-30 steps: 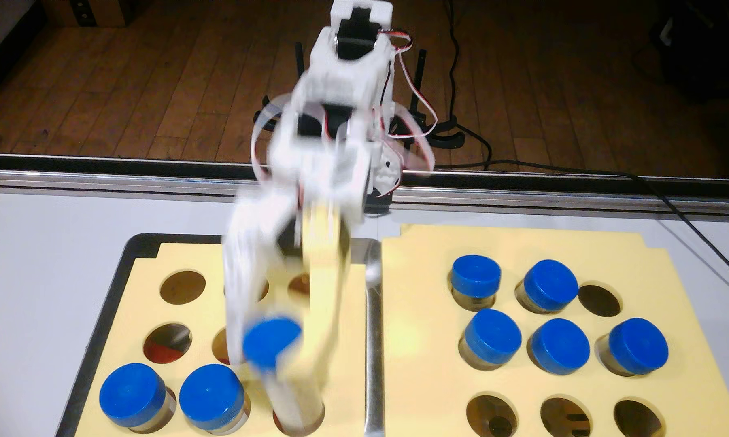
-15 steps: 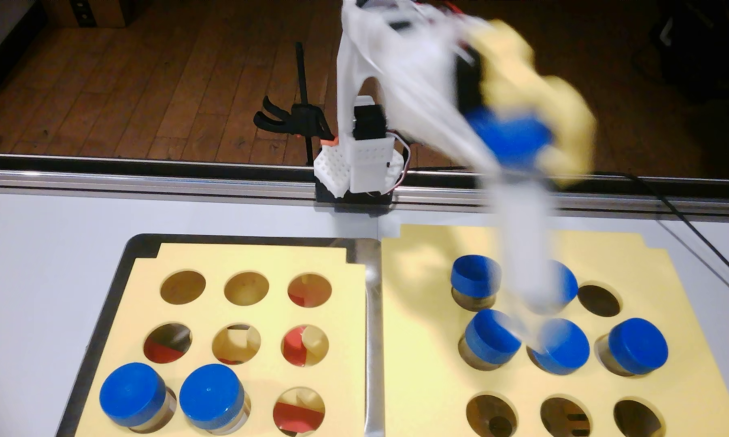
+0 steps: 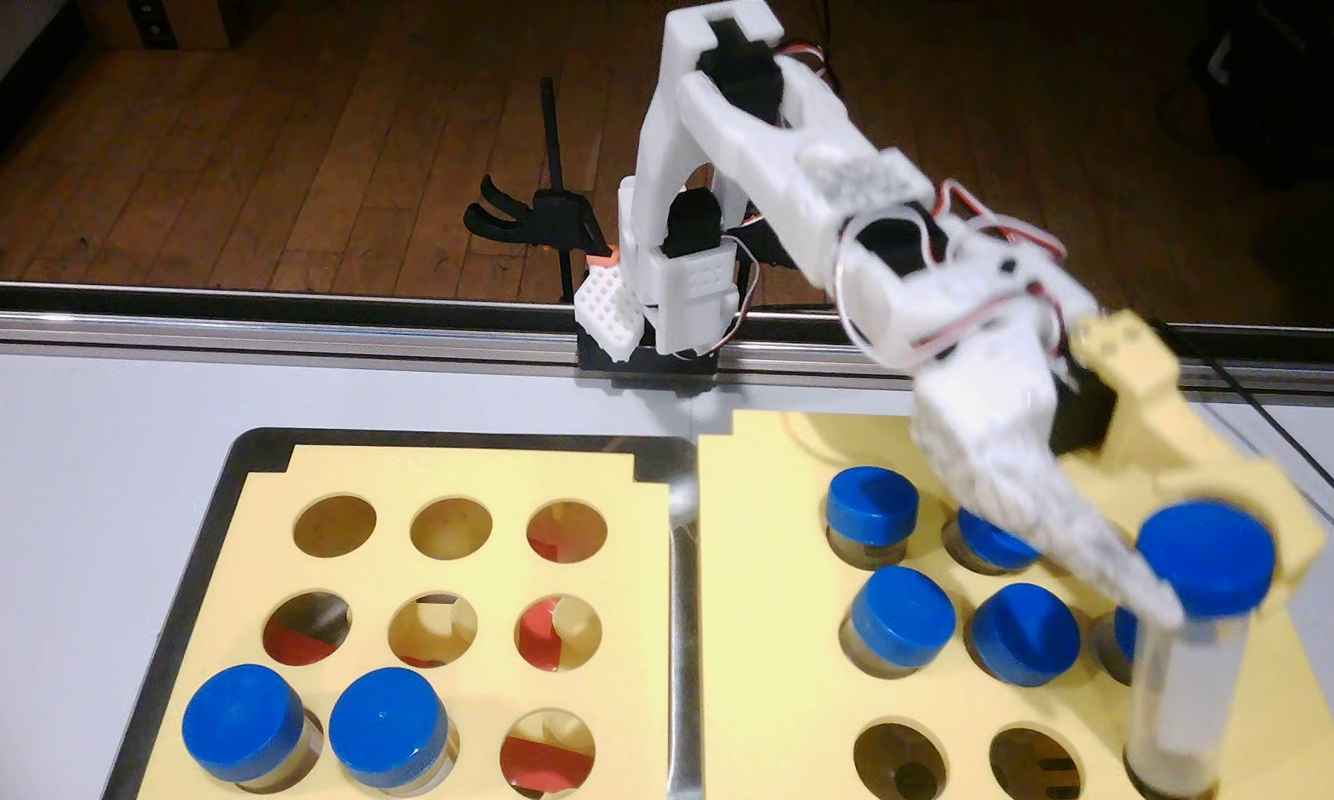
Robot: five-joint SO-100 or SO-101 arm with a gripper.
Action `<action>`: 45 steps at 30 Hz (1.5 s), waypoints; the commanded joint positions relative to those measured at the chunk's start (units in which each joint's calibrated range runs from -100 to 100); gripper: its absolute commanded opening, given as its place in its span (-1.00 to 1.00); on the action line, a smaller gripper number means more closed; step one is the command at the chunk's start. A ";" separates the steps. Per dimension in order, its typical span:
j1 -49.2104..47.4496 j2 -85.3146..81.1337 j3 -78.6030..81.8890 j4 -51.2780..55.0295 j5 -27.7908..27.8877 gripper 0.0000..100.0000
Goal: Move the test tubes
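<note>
My gripper [image 3: 1218, 586] is shut on the blue cap of a test tube [image 3: 1179, 692], a white finger on the cap's left and a yellow finger on its right. This clear tube stands nearly upright, its bottom end at the front right hole of the right yellow foam [image 3: 771, 615]. Around it, several capped test tubes sit in that foam, such as one at the back left [image 3: 871, 496] and one in the middle [image 3: 1025, 635]; two are partly hidden by the gripper. Two more test tubes [image 3: 242, 719] [image 3: 388, 723] stand in the left foam's front row.
The left foam [image 3: 479, 477] lies in a black tray [image 3: 186, 585] and has several open holes showing red and pale things below. Two front holes [image 3: 900, 761] [image 3: 1033, 761] of the right foam are open. A metal strip [image 3: 683, 654] separates the foams. The arm's base [image 3: 671, 308] is clamped at the table's far edge.
The gripper lifted the tube out of the left foam's front right hole, swung it up and across, and lowered it to the right foam's front right hole.
</note>
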 commanded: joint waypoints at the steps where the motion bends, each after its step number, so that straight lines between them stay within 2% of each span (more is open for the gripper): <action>1: -0.52 2.32 -2.77 -1.09 0.35 -0.84; 7: -2.67 7.45 -2.95 -1.00 0.03 -0.80; 9: -2.67 8.49 -4.13 -1.00 0.03 -0.67; 10: -2.37 9.01 -5.67 -1.00 0.03 -0.48; 13: -0.52 8.84 -7.40 -1.00 -0.02 -0.32; 19: 8.23 4.67 -13.21 -1.38 0.24 -0.33; 23: 17.86 -7.06 -8.12 -1.00 0.45 -0.33; 25: 24.97 -15.05 1.32 -1.00 0.51 -0.33; 29: 33.27 -25.03 18.11 -1.00 0.51 -0.33; 30: 36.16 -29.03 26.56 -1.00 0.45 -0.33; 36: 40.24 -35.45 45.44 -1.00 0.45 -0.33; 39: 39.79 -34.24 45.80 -1.29 0.45 -0.33; 45: 37.72 -24.34 36.36 -1.48 0.45 -0.33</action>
